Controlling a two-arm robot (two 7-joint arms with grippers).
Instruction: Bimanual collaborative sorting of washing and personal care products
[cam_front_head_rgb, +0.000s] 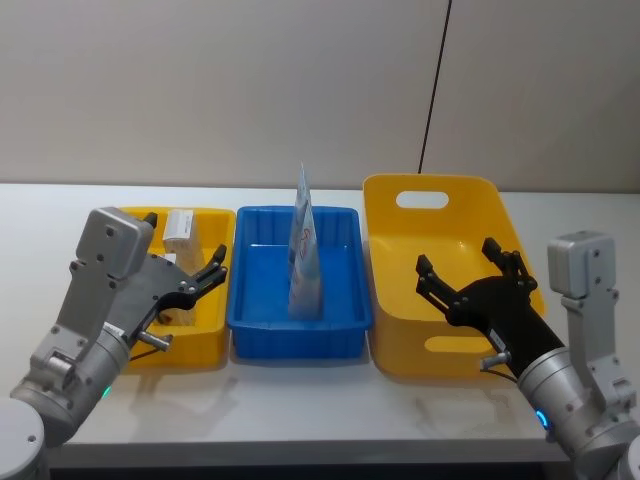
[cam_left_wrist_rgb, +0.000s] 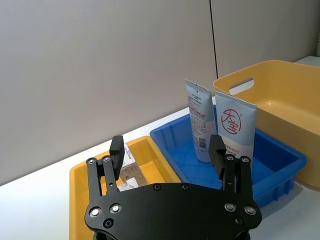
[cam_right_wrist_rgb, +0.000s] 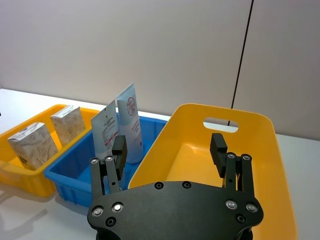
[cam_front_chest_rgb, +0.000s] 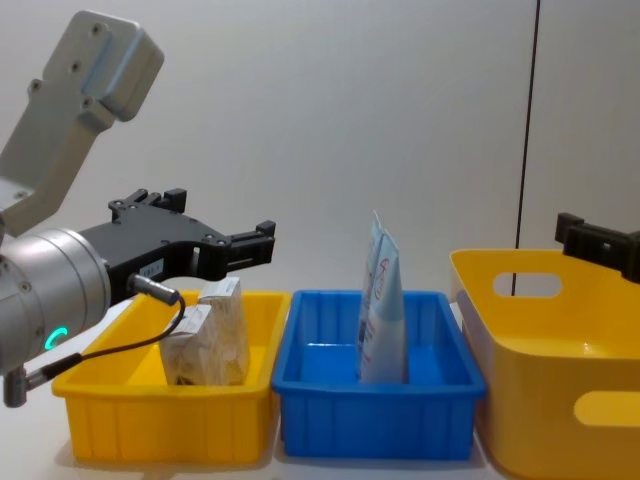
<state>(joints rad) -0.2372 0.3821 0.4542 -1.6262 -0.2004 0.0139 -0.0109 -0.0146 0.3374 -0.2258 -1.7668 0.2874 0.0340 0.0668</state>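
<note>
I've got my left gripper (cam_front_head_rgb: 217, 268) over the left yellow tray (cam_front_head_rgb: 195, 345), jaws released, just above the cartons (cam_right_wrist_rgb: 33, 145). Two tubes (cam_front_head_rgb: 303, 250) stand upright in the middle blue tray (cam_front_head_rgb: 300, 336). My right gripper (cam_front_head_rgb: 459, 264) hovers over the right yellow bin (cam_front_head_rgb: 386, 192), jaws released.

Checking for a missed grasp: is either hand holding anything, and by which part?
Nothing is held. The left hand is open above the cartons in the small yellow tray; the right hand is open over the large yellow bin.
</note>
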